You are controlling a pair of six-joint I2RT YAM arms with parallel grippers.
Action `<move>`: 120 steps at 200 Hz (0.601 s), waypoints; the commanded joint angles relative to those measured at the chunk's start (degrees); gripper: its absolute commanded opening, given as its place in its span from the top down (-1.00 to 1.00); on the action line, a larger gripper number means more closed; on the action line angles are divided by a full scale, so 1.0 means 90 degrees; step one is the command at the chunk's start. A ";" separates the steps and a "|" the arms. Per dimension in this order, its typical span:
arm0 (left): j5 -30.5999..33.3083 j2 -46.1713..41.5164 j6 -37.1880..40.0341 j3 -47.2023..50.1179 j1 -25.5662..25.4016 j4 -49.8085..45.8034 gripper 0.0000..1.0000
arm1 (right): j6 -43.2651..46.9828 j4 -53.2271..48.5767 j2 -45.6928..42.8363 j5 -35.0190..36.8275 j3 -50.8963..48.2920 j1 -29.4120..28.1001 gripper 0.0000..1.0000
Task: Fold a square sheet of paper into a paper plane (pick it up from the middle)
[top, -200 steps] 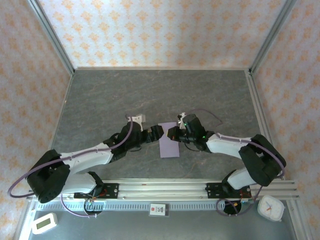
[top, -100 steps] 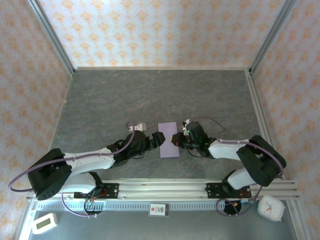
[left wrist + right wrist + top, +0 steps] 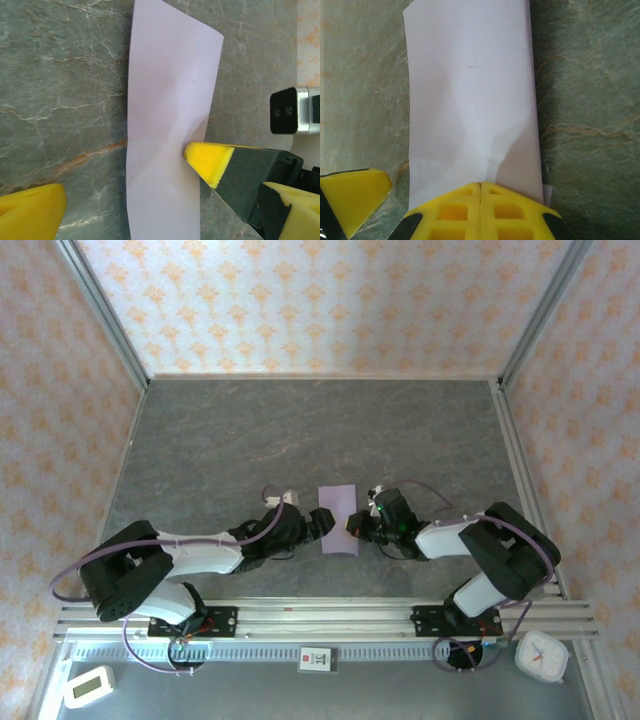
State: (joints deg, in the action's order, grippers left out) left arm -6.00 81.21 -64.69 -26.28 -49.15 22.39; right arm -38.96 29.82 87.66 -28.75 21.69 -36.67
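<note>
The pale lilac sheet of paper (image 3: 337, 520) lies on the marble table as a narrow upright rectangle, folded over, with a second layer's corner (image 3: 547, 192) peeking out. Shut, my right gripper (image 3: 352, 523) rests its joined yellow tips (image 3: 480, 186) on the paper's right edge, and the paper (image 3: 470, 90) wrinkles there. My left gripper (image 3: 322, 520) is wide open at the paper's left edge. One of its fingers (image 3: 30, 212) is left of the paper (image 3: 165, 100), the other (image 3: 292, 212) to the right. The right gripper's tip (image 3: 210, 160) presses between them.
An aluminium rail (image 3: 330, 618) with both arm bases runs along the near edge. A white timer (image 3: 88, 686) sits at the bottom left and a white clock (image 3: 541, 655) at the bottom right. Patterned walls enclose the grey table (image 3: 320, 430).
Both grippers have come down and moved a little toward the near edge and to the right. The paper has stayed in place.
</note>
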 commanded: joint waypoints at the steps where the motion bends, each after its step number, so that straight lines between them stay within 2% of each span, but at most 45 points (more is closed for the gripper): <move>1: -0.0109 0.0143 -0.0045 -0.0220 -0.0037 0.0380 -0.98 | 0.0032 0.0047 0.0129 -0.0018 -0.0158 0.0050 1.00; 120: -0.0349 0.0992 -0.0015 -0.0712 -0.0037 0.0726 -0.98 | 0.0071 0.0013 0.0157 -0.0131 -0.0167 0.0070 1.00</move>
State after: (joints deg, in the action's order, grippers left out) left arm -8.58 88.97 -64.69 -30.83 -49.15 27.73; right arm -38.94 31.99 87.92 -30.02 20.67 -36.25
